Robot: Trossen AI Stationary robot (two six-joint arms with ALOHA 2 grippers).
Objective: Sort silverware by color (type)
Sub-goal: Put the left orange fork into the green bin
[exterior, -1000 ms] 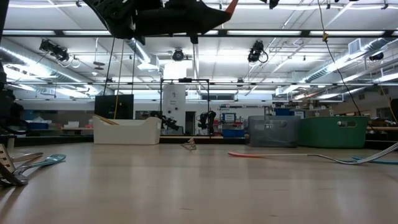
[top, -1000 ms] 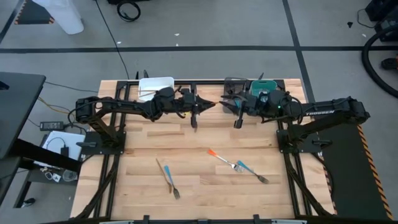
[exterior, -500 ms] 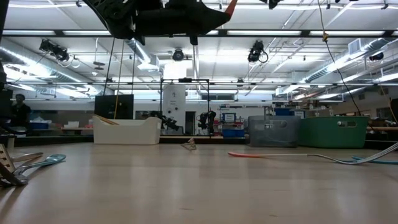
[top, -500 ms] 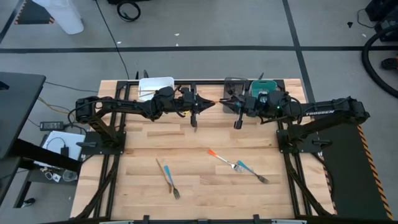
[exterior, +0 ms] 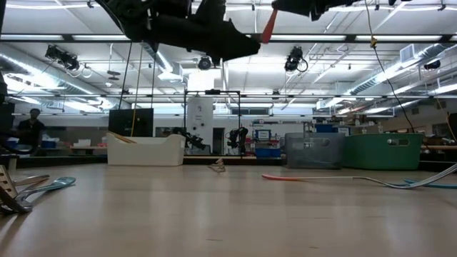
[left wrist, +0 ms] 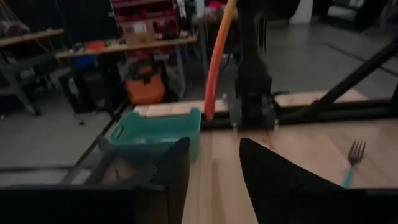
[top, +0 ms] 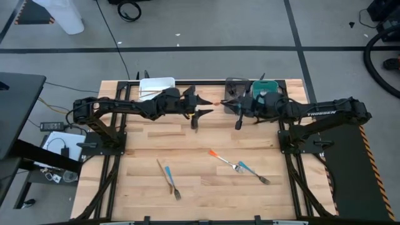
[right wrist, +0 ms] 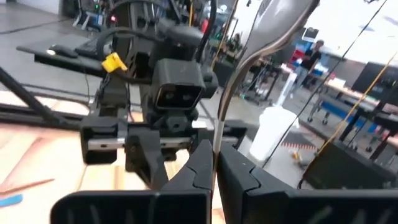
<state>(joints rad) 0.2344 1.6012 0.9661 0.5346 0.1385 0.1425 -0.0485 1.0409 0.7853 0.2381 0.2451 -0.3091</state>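
An orange-handled utensil (top: 217, 102) hangs in the air between the two arms, over the table's far part. My right gripper (top: 227, 104) is shut on it. In the low view its orange handle (exterior: 268, 28) slants down from my right gripper (exterior: 303, 7). My left gripper (top: 205, 106) is open a short way to the left of the handle, touching nothing. The left wrist view shows the handle (left wrist: 217, 59) ahead of my open left gripper (left wrist: 214, 158). On the table lie an orange-handled fork (top: 223, 160), a blue-handled fork (top: 253, 172) and a gold and a blue utensil (top: 169, 177). My right gripper pinches the utensil's slim shaft (right wrist: 218, 140) between its two shut fingers (right wrist: 199, 165). The utensil runs on past the fingertips toward the left arm, slanting steeply down across the line of the fingers. It is lifted clear of the table, its orange handle end (exterior: 264, 39) tipped downward.
Three bins stand along the far edge: white (top: 156, 83) with gold utensils in it, grey (top: 233, 83) and teal (top: 261, 87). Both arm bases and black frame rails (top: 294, 134) flank the table. A person (exterior: 31, 127) stands far off in the room.
My left gripper has dropped a little. Its fingers met in a point at the handle before and now stand apart. The utensil has passed from my left gripper to my right, with more of its handle showing in the low view.
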